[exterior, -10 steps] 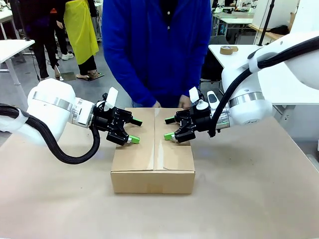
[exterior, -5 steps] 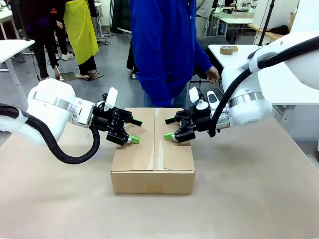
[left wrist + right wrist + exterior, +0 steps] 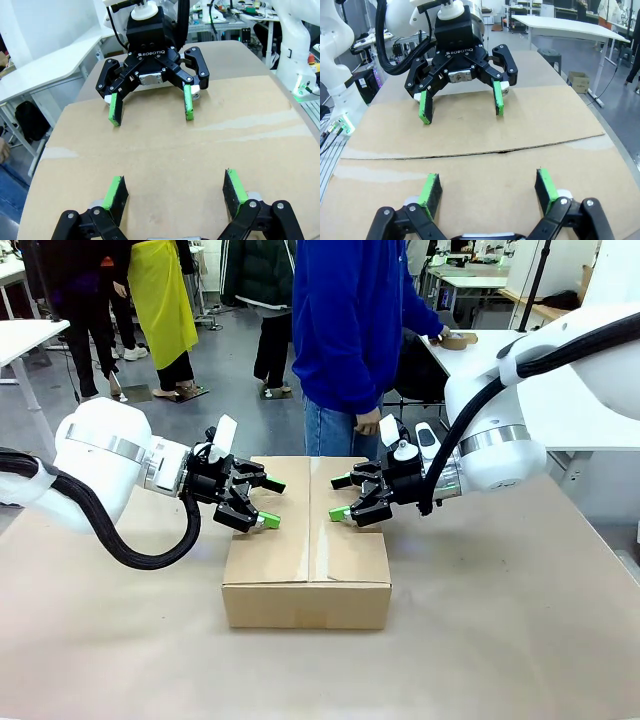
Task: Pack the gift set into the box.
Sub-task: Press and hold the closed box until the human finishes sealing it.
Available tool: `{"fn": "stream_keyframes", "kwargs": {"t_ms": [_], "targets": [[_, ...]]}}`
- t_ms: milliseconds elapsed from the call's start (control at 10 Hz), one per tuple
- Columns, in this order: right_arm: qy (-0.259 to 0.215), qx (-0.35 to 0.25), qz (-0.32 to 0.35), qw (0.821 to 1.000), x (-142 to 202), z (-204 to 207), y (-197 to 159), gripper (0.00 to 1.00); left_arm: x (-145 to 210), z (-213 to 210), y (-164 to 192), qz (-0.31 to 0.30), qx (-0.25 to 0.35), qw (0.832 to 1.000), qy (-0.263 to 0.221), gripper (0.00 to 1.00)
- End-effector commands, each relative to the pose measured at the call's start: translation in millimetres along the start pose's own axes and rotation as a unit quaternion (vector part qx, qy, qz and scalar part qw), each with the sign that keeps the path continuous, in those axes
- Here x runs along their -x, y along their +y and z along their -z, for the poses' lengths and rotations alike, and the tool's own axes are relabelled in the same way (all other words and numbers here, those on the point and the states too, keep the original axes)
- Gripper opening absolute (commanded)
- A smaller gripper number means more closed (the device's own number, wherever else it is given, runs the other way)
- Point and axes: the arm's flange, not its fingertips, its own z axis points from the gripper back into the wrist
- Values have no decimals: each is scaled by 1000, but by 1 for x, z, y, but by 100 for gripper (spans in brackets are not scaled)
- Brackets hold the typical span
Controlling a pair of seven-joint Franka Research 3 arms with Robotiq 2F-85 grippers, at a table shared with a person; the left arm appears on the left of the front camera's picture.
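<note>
**Two open claws over a closed box**

Both claws stand wide and hold nothing. Your left claw [image 3: 268, 502] hovers over the left top flap, at about 9 o'clock from the box's middle, and your right claw [image 3: 340, 497] faces it over the right flap at about 3 o'clock. In the left wrist view the right claw [image 3: 151, 108] sits straight ahead at 12 o'clock; in the right wrist view the left claw [image 3: 461, 104] does the same.

Beneath them the box [image 3: 307, 550] lies flat on the bench [image 3: 500, 640], flaps folded shut, their seam [image 3: 470, 152] running from your side toward the person [image 3: 355, 330] at the far edge. That seam follows the box's longer top dimension, 6 to 12 o'clock in the front view.

Expect stiff but crushable corrugated board, dry and not slippery; its weight can't be judged, since the contents are hidden. Flaps will spring up unless pressed, so I'd press flat near the seam, or grip the side walls to shift it.
</note>
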Motion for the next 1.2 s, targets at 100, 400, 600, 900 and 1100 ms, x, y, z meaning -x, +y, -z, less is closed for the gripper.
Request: {"fn": "stream_keyframes", "kwargs": {"t_ms": [100, 400, 600, 900, 1100], "targets": [[3, -2, 0, 1000, 4, 1, 3, 100, 1, 1, -1, 12, 3, 1000, -3, 100], [3, -2, 0, 1000, 4, 1, 3, 100, 1, 1, -1, 12, 3, 1000, -3, 100], [3, -2, 0, 1000, 4, 1, 3, 100, 1, 1, -1, 12, 3, 1000, -3, 100], [3, -2, 0, 1000, 4, 1, 3, 100, 1, 1, -1, 12, 3, 1000, -3, 100], [3, -2, 0, 1000, 4, 1, 3, 100, 1, 1, -1, 12, 3, 1000, -3, 100]]}}
